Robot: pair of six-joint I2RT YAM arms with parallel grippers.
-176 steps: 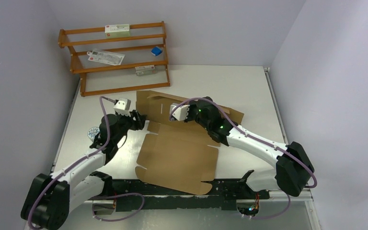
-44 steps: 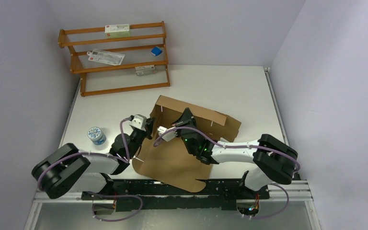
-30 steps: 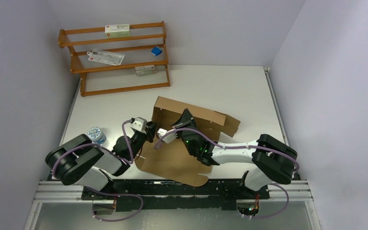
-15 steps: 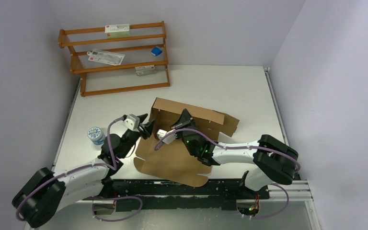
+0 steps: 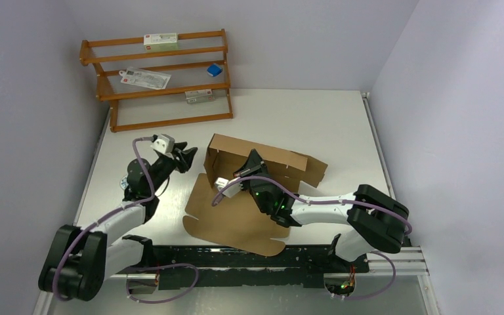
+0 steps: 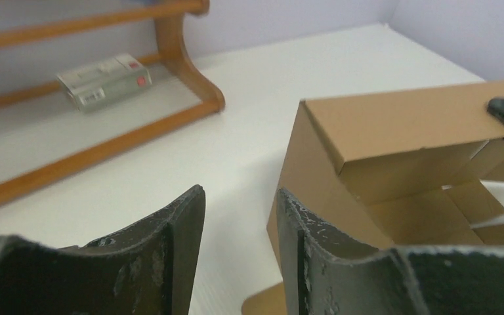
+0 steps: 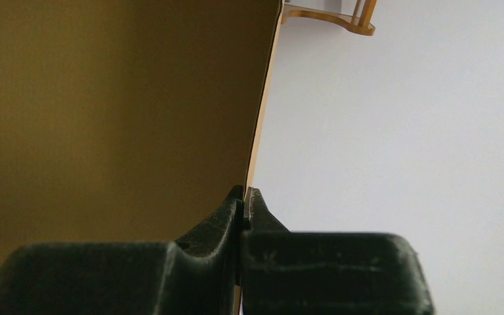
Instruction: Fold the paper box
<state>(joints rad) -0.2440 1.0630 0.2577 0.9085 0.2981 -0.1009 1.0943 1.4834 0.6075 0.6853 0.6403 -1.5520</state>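
Right fingers [image 7: 223,216] pinched on the edge of the raised wall of the paper box [image 5: 236,226]. Box sits mid-tabletop [image 5: 315,118], near panel lying flat. Left fingers [image 6: 177,230] spread, empty, beside box's left corner, not touching.

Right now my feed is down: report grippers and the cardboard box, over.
Left gripper open, clear of the plain brown corrugated cardboard box. Right gripper shut on its raised wall edge. Orange wooden rack behind, apart.
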